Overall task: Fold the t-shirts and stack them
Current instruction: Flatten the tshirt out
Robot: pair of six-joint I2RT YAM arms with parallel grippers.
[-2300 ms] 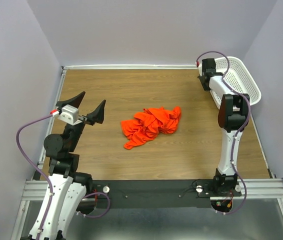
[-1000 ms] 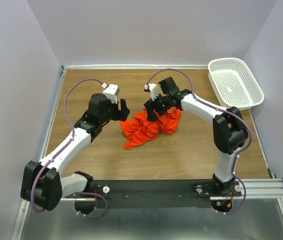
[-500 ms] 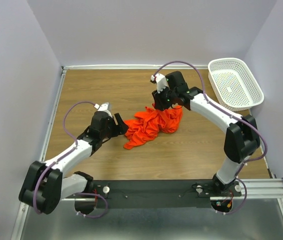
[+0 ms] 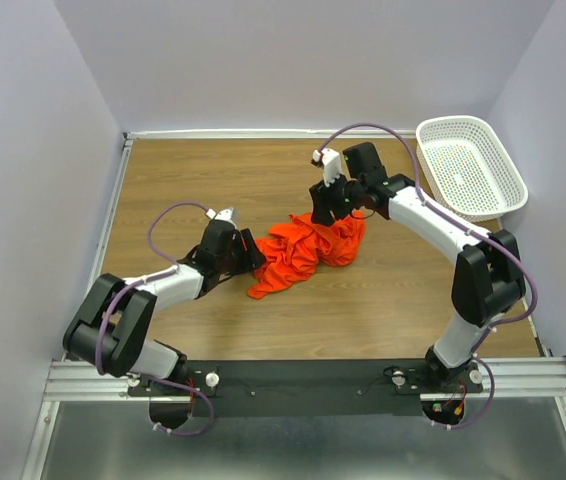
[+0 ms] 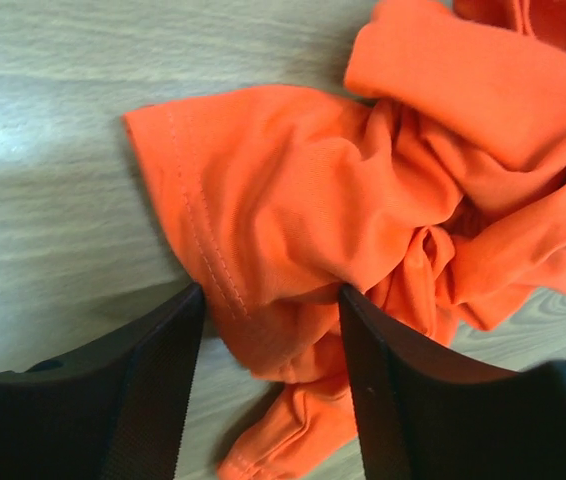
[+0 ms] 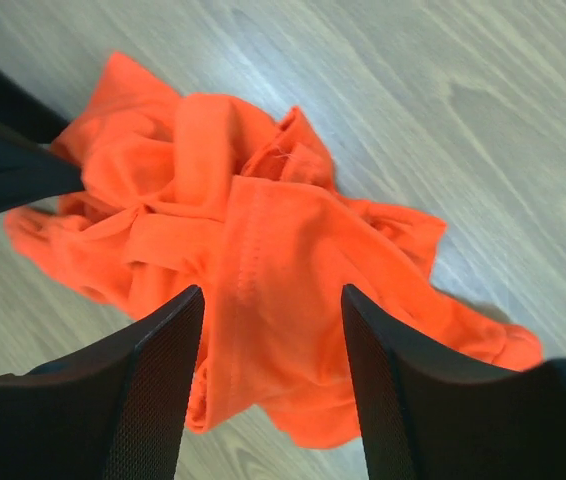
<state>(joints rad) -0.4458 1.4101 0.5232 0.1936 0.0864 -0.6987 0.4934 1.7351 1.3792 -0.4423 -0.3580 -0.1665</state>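
The orange-red t-shirt [image 4: 303,250] lies crumpled in a heap at the middle of the wooden table. My left gripper [image 4: 250,254] is low at the heap's left edge. In the left wrist view it [image 5: 271,385] is open, with a stitched hem fold of the shirt [image 5: 293,220] lying between its two fingers [image 5: 153,390]. My right gripper [image 4: 327,206] hovers over the heap's far right part. In the right wrist view it [image 6: 273,390] is open and empty above a seamed fold of the shirt [image 6: 263,270], not touching it.
A white perforated basket [image 4: 468,165] stands at the far right corner of the table [image 4: 213,180]. Walls enclose the table at the left, back and right. The left gripper's black fingers [image 6: 3,165] show at the left edge of the right wrist view.
Both arms came from the sides to the shirt. In the last half second my left gripper slid right onto the heap's left edge; my right gripper shifted slightly right above the heap.
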